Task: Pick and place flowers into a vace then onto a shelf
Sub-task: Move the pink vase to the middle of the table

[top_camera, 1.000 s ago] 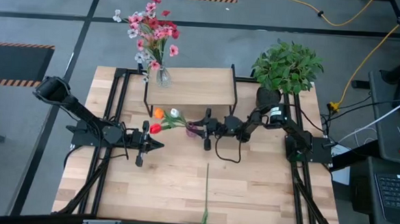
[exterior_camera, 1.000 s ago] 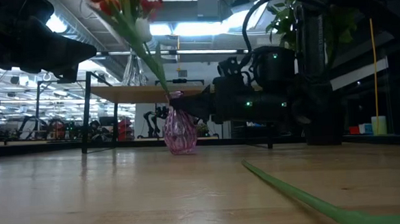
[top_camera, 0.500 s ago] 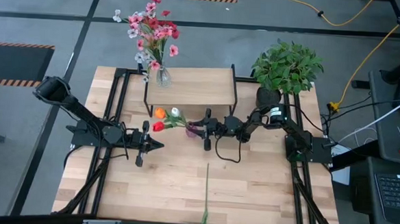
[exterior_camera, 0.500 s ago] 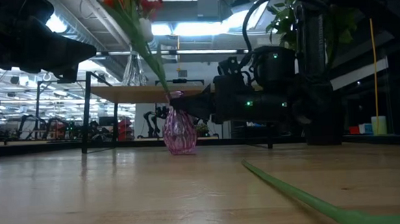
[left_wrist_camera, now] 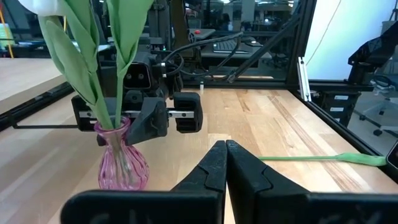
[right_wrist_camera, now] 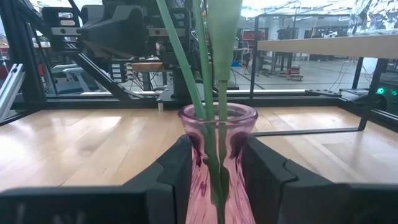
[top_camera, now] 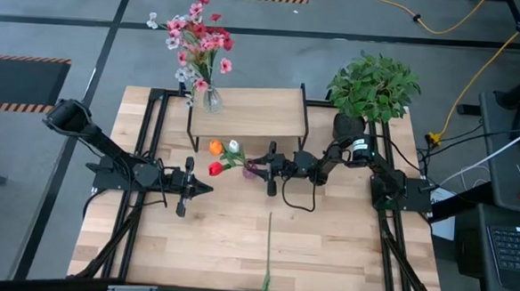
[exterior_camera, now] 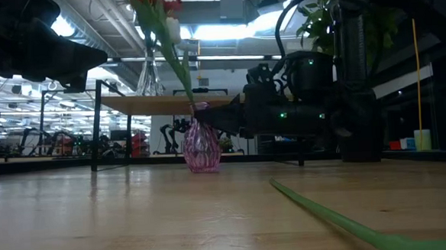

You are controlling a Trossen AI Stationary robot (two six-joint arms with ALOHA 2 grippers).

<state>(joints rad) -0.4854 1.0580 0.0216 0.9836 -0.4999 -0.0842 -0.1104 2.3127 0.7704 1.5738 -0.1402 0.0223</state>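
A pink glass vase (top_camera: pixel 251 169) stands on its base on the table, in front of the shelf (top_camera: pixel 253 111). It holds tulip flowers, with orange, white and red blooms (top_camera: pixel 221 154) leaning toward the left. My right gripper (top_camera: pixel 260 168) reaches in level from the right and is shut on the vase's neck. My left gripper (top_camera: pixel 207 188) hovers shut, left of the vase, holding nothing. A second bunch of pink flowers (top_camera: pixel 199 40) stands in a clear vase (top_camera: pixel 211 98) on the shelf's far left corner. My right gripper has the pink vase's neck (right_wrist_camera: pixel 194 134), just below the rim, between its two fingers (right_wrist_camera: pixel 174 168), one on each side. The fingers come in level from the table's right. The vase stands nearly upright with its base (exterior_camera: pixel 201 167) on the table.
One loose green stem (top_camera: pixel 268 253) lies on the near middle of the table, running toward the near edge. A bushy green plant (top_camera: pixel 373 85) in a black pot stands at the far right. The shelf's black legs (top_camera: pixel 306 135) are close behind the vase.
The pink vase has tipped from a lean toward the left to nearly upright. Its base has stayed on the table, and the blooms have swung toward the right.
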